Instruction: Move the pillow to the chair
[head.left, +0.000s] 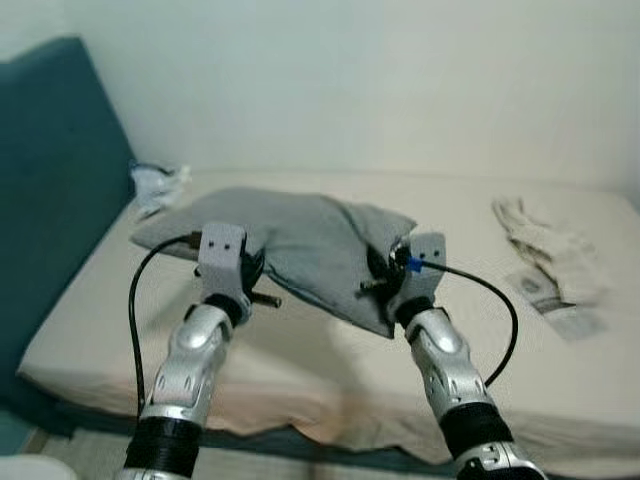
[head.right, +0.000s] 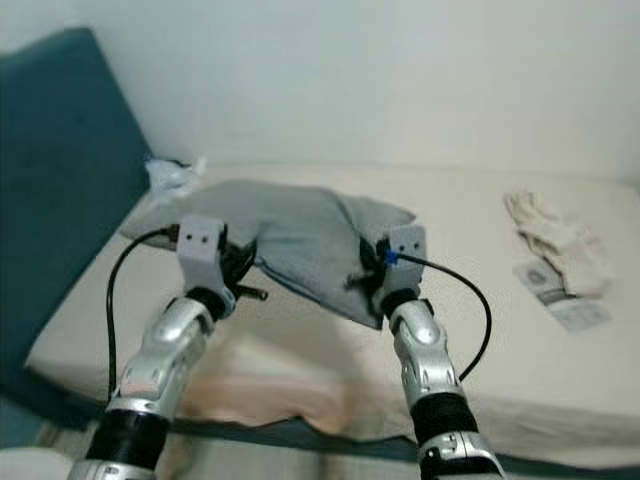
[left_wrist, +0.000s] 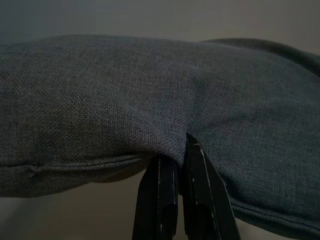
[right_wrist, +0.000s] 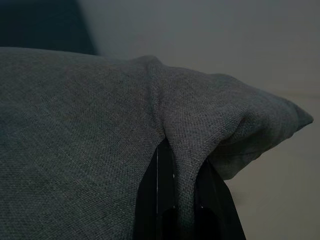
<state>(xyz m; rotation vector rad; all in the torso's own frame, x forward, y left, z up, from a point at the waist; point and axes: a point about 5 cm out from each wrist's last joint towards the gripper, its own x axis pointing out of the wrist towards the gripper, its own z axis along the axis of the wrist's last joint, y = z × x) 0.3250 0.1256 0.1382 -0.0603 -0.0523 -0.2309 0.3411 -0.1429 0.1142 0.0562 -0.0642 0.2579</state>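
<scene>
Tools left (left_wrist: 177, 160) and right (right_wrist: 182, 165) pinch grey pillow (head.left: 300, 235) over beige bed (head.left: 330, 370) beside white wall (head.left: 400, 80).

Open mattress (head.left: 330, 360) in front of and to the right of the grey pillow (head.left: 290, 235) — clear lane there. Left side tight: teal headboard (head.left: 50, 190) runs along the bed edge, crumpled white-blue item (head.left: 158, 185) sits just beside the pillow's far-left corner. Right side: pale cloth (head.left: 545, 240) and a packet (head.left: 555, 300), well apart from the pillow. Wall (head.left: 380, 80) closes off the back.
</scene>
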